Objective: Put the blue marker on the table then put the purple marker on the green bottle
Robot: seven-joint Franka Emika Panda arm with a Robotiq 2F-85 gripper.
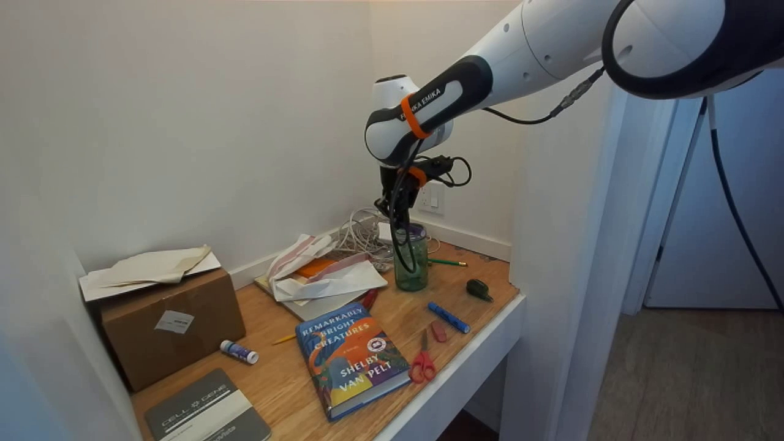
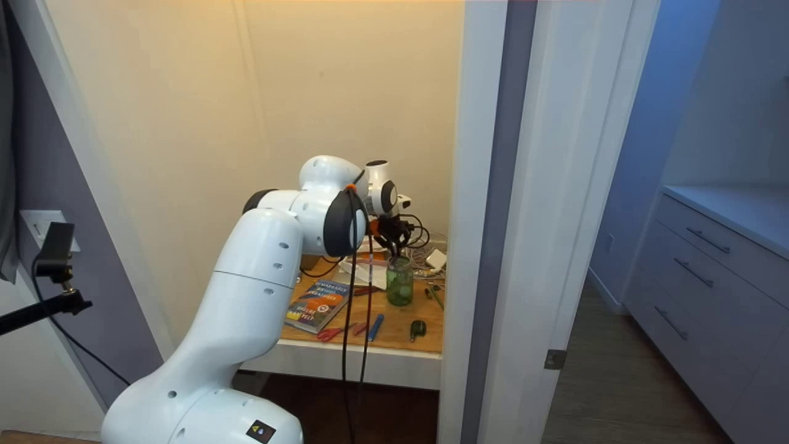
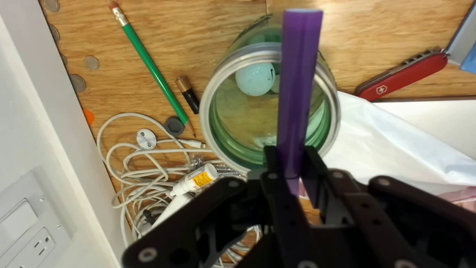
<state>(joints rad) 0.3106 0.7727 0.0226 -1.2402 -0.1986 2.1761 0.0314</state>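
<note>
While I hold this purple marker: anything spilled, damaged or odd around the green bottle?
No spill or damage shows. White cables lie in a tangled heap beside the green bottle, not coiled. Stranger for a bottle: what looks like a golf ball sits inside it.
</note>
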